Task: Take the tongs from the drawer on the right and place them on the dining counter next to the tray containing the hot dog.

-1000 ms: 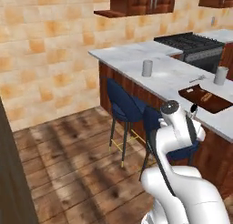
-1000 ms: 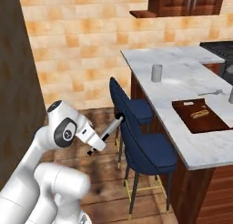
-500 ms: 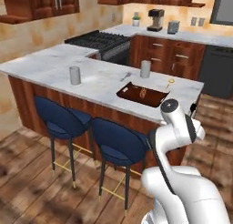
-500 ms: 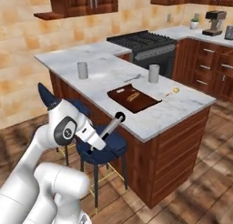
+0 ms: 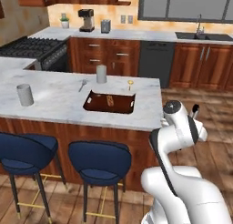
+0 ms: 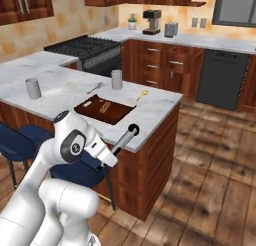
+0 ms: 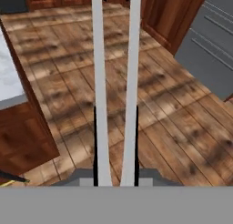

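My gripper point(image 7: 116, 145) is shut on the tongs point(image 7: 101, 82), whose two long pale arms run up the hand view between the dark fingertips, over wood floor. Beside the island's right end the gripper point(image 5: 195, 111) sits above counter height, and from the other side it point(image 6: 131, 132) shows with the tongs' dark end poking out. The dining counter point(image 5: 54, 100) has a marbled top, and on it lies the dark brown tray point(image 5: 109, 110) holding the hot dog point(image 5: 109, 100). The same tray point(image 6: 117, 112) and hot dog point(image 6: 104, 107) lie left of the gripper. Which one is the task's drawer, I cannot tell.
On the island stand two grey cups point(image 5: 101, 74) point(image 5: 25, 94), a utensil point(image 5: 82, 85) and a small yellow item point(image 5: 130, 84). Blue stools point(image 5: 99, 159) line its near side. Back cabinets carry several drawer fronts point(image 5: 93, 45), a stove point(image 5: 32, 48) and a dishwasher point(image 5: 156, 63).
The whole picture has swung: the base has turned, bringing the island from the right to the middle and the back kitchen into view. The grip on the tongs is unchanged.
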